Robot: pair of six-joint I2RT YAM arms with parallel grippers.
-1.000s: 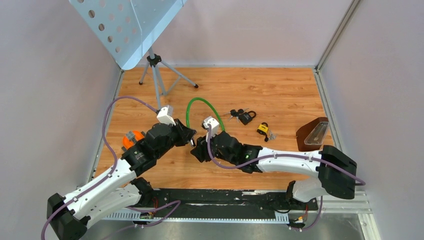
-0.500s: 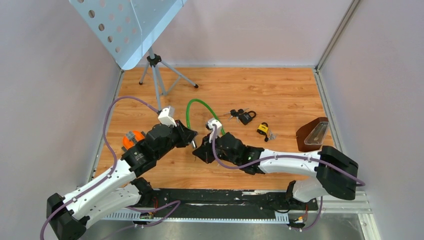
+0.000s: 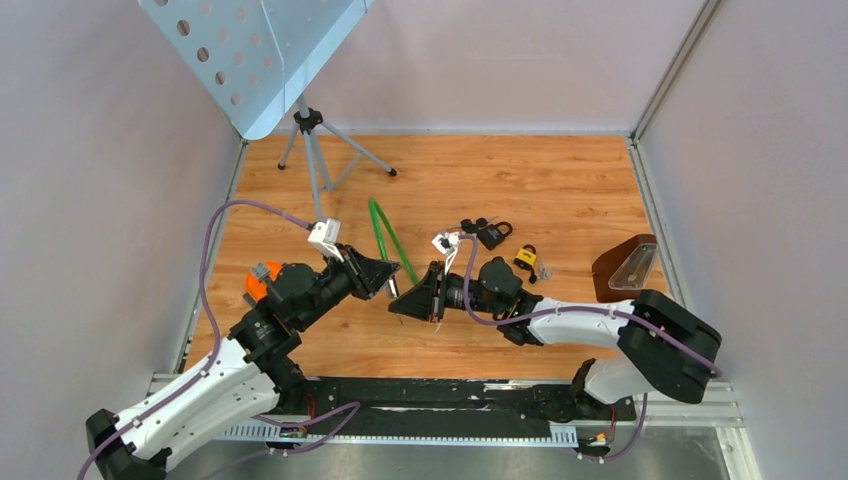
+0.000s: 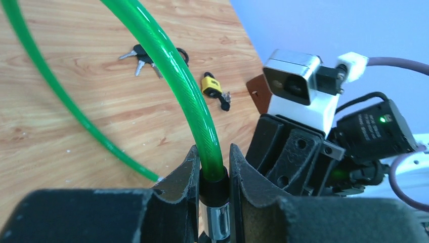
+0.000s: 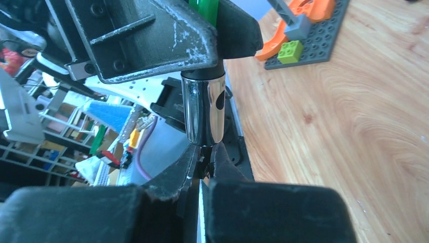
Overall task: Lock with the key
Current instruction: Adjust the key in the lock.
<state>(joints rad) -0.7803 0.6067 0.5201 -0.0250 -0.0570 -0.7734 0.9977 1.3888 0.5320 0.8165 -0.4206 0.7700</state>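
Two arms meet above the front middle of the wooden table (image 3: 560, 180). The left gripper (image 3: 384, 281) is clamped on the black collar of the green cable lock (image 3: 384, 228). The right wrist view shows the lock's chrome barrel (image 5: 204, 114), with the right gripper (image 5: 205, 156) pinched on the key (image 5: 203, 162) at its tip. The left wrist view shows a yellow padlock (image 4: 211, 85) beyond. Half a second ago the cable arched wide; now it stands edge-on.
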